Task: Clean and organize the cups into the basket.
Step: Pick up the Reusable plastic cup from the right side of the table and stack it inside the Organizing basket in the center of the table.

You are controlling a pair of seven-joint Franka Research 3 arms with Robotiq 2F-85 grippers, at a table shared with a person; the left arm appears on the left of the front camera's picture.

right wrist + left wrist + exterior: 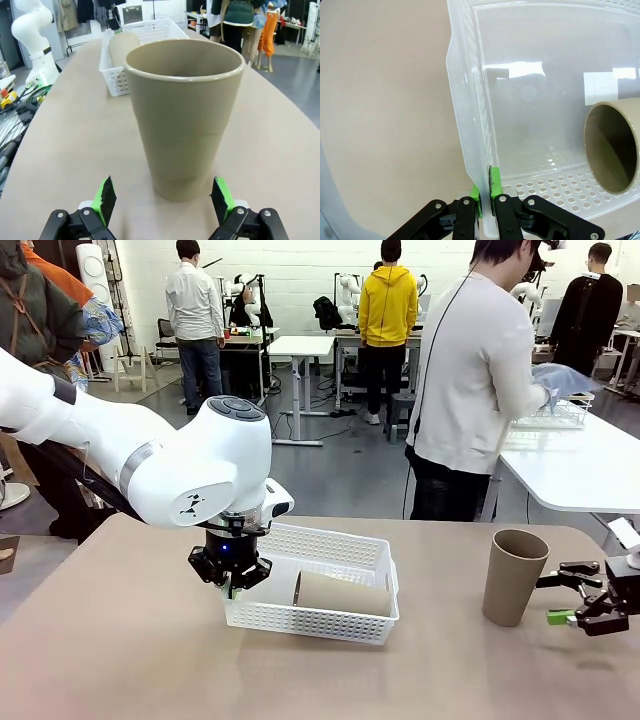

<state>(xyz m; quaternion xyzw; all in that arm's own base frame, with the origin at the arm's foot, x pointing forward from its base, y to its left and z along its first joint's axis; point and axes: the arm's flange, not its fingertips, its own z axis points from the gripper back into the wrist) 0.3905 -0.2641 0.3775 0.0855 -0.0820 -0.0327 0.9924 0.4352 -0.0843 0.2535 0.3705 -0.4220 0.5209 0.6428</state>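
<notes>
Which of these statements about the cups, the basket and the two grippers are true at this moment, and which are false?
1. The left gripper is shut on the end wall of the basket. True.
2. The tan cup in the basket stands upright. False: it lies on its side on the basket's floor.
3. The right gripper is clamped on the tan cup on the table. False: its jaws stand wide open just beside that cup's base and do not grip it.
4. The tan cup on the table stands upright, mouth up, outside the basket. True.
</notes>
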